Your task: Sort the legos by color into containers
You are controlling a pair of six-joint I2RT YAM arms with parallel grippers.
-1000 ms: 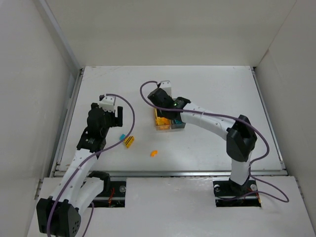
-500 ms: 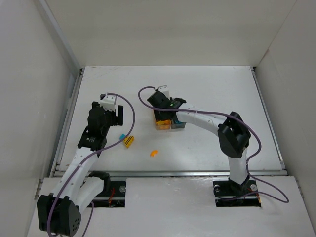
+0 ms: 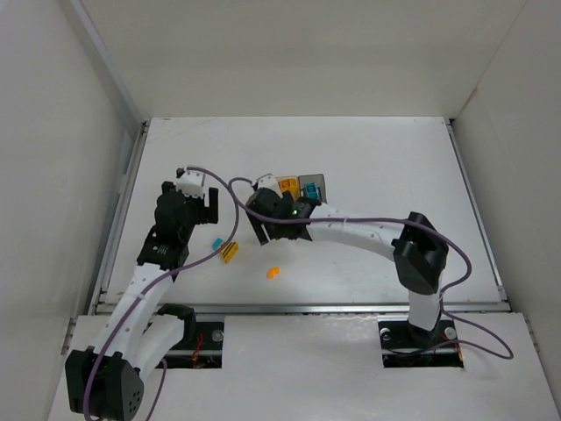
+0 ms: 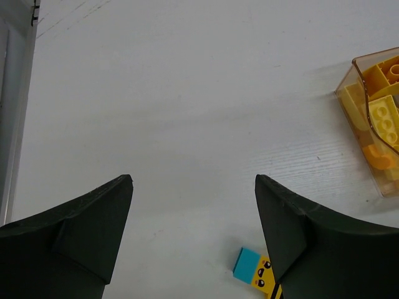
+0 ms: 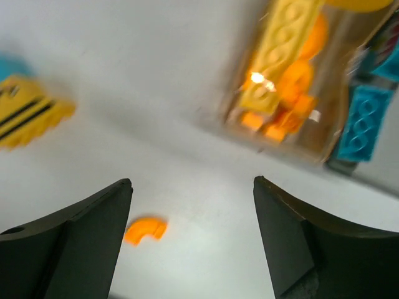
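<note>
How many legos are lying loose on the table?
3: a teal brick beside a yellow striped brick by the left arm, and an orange piece nearer the front. More may be hidden.

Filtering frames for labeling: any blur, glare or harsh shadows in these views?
Right wrist: motion-blurred throughout, striped yellow brick smeared, a bright glare spot on the amber bin. Left wrist: sharp, teal brick crisp, light even. Top external: sharp, soft diffuse light, shadows faint.
</note>
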